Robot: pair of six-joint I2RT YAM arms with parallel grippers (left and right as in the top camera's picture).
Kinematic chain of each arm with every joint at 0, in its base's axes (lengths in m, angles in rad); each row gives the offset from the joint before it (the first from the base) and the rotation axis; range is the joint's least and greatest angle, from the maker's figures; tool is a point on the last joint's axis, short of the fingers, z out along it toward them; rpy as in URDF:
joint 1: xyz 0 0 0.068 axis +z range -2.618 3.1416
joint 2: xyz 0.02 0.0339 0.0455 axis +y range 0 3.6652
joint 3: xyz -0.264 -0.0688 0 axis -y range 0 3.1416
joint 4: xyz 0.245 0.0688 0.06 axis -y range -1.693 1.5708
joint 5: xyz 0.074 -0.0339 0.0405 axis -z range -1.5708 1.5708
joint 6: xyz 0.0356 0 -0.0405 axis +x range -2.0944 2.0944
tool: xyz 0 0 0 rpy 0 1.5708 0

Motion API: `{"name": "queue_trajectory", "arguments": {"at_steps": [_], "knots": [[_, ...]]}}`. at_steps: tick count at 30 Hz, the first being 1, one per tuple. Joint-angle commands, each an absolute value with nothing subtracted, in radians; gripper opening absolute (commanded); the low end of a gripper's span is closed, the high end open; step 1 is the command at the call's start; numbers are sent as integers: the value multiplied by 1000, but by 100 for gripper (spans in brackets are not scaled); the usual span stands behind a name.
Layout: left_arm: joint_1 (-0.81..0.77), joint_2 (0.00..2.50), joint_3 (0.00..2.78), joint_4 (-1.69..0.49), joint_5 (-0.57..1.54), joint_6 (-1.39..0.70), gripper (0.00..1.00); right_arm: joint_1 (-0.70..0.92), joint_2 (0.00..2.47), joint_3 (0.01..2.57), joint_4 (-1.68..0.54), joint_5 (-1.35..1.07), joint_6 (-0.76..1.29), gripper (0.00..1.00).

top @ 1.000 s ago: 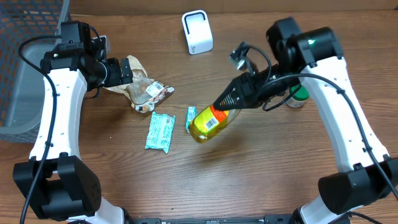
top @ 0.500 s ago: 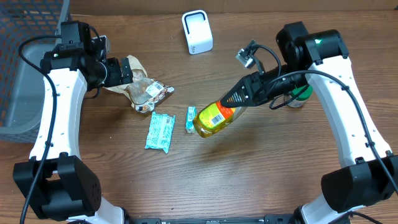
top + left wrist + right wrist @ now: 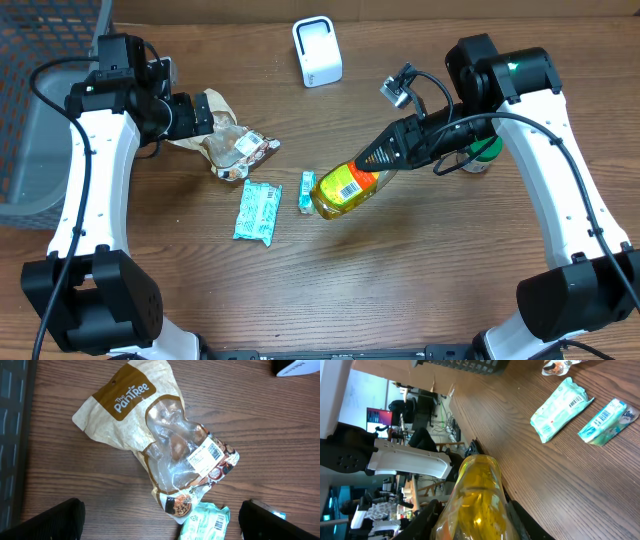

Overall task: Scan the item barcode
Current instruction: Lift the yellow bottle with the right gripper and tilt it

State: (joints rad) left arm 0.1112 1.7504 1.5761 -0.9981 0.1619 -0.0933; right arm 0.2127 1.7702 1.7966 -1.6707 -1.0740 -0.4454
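A yellow bottle [image 3: 345,190] with a red and white barcode label facing up hangs tilted above the middle of the table. My right gripper [image 3: 387,158] is shut on its upper part. In the right wrist view the bottle [image 3: 477,495] fills the space between both black fingers [image 3: 427,515]. The white scanner [image 3: 317,52] stands at the back centre, well apart from the bottle. My left gripper [image 3: 196,113] hovers open over a brown and clear snack bag [image 3: 150,420], with nothing between its fingers [image 3: 50,520].
Two teal packets [image 3: 258,212] [image 3: 308,190] lie left of the bottle. The snack bag [image 3: 225,135] is at the left. A green-capped bottle [image 3: 480,155] stands behind the right arm. A grey basket [image 3: 40,100] sits at the table's left edge.
The right arm shifted slightly right and back with the bottle, turning its barcode label more to the top. The left arm has stayed still.
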Motion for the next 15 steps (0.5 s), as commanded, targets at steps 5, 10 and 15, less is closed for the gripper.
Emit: {"name": "queue_trajectory", "arguments": {"at_steps": [5,10,15], "knots": [[104,1747,1578,-997,173,-63,99,212,1758,1799,-1694,-1128,-453,33],[104,1747,1578,-997,173,-64,100,212,1758,1799,-1694,-1122,-434,33],[104,1747,1578,-997,173,-63,100,215,1758,1799,-1694,-1017,-301,32]]}}
